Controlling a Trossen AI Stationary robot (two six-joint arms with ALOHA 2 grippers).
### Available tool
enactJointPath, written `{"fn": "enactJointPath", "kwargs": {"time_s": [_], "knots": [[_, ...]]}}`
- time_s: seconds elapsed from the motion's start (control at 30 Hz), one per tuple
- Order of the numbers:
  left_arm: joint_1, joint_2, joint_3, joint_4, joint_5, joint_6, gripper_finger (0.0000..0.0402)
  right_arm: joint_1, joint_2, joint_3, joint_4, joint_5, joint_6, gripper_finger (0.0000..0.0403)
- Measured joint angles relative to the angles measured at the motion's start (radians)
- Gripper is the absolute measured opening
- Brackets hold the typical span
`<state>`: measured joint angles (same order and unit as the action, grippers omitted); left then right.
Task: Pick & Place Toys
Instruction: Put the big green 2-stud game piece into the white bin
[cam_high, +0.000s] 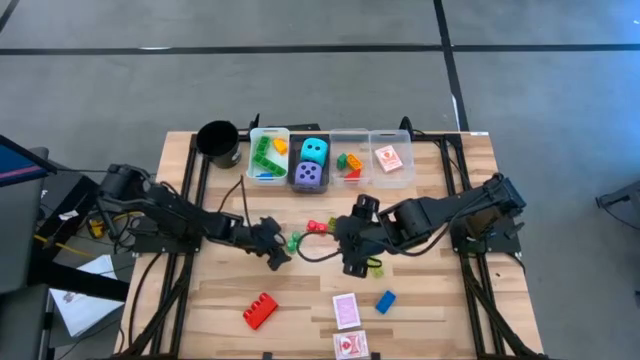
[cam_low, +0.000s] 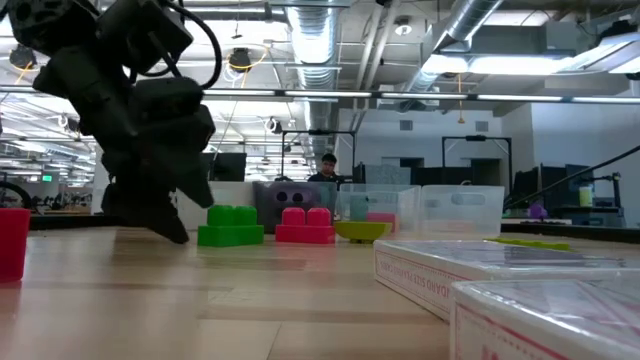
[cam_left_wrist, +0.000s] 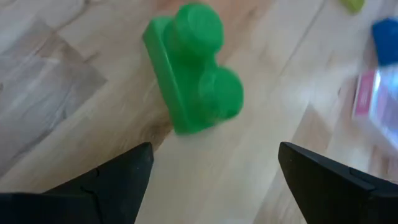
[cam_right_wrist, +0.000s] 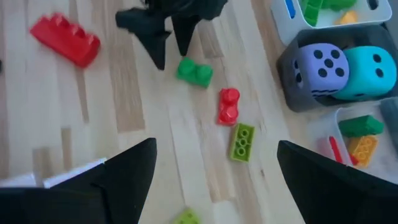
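So the left gripper (cam_high: 277, 251) is sitting low over the middle of the wooden table (cam_high: 440, 310) with its fingers spread wide and nothing in them, and the small green brick (cam_left_wrist: 193, 68) lies flat on the wood just past its fingertips, next to a little red brick (cam_right_wrist: 228, 106). The right gripper (cam_high: 352, 262) hangs close by, fingers also apart and empty. The purple die (cam_high: 309, 175) and cyan die (cam_high: 315, 150) sit together in the dark bin (cam_high: 296, 165) at the back.
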<state>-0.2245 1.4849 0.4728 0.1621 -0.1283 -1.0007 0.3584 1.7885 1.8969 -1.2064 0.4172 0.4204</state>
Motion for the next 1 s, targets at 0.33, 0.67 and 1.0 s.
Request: {"fn": "enactJointPath", "kwargs": {"time_s": [0.33, 0.67, 1.0], "knots": [[0.002, 0.052, 0.027, 0.067, -0.172, -0.024, 0.0341, -0.002, 0.000, 0.000, -0.021, -0.004, -0.092, 0.0328], [-0.006, 0.095, 0.049, 0.040, -0.261, -0.015, 0.0341, -0.037, 0.000, 0.000, -0.006, -0.003, -0.073, 0.0328], [-0.062, 0.209, 0.137, 0.037, -0.375, 0.106, 0.0341, -0.075, 0.000, 0.000, -0.003, 0.003, -0.028, 0.0328]]}}
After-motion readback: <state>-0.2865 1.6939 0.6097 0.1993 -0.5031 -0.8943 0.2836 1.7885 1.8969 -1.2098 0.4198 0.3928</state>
